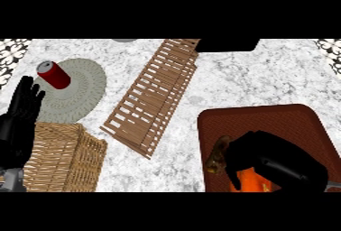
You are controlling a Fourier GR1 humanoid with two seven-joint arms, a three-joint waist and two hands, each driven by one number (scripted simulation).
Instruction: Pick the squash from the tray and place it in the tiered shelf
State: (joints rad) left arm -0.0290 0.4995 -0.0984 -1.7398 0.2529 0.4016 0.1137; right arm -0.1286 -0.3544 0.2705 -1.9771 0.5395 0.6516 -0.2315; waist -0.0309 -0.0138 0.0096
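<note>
Squash (248, 182): a bright orange patch showing on the tray, at the lower right of the head view, mostly hidden under the right hand; only its orange flank shows between and below the fingers.
Tray (266, 118): dark reddish-brown, with rounded corners, lying flat on the counter at the right; its far half is bare.
Right hand (266, 155): black, coming in from the lower right, lying over the near part of the tray; its fingers are curled down round the squash, with the thumb side toward the tray's left edge.
Brown object (218, 155): a mottled, elongated brown thing lying on the tray just left of the right hand; what it is I cannot tell.
Left hand (19, 118): black, at the left edge of the view, fingers straight and pointing up, holding nothing.
Tiered shelf (156, 97): slatted light wood, seen from above as a long tilted band running from the top centre down toward the middle of the counter, well apart from the tray.
Wicker basket (63, 158): woven, tan, at the lower left, just beside the left hand.
Round mat (83, 92): pale grey-green, beyond the basket.
Red can (54, 74): upright on the mat, with a grey top.
Counter (266, 72): white and grey marble.
</note>
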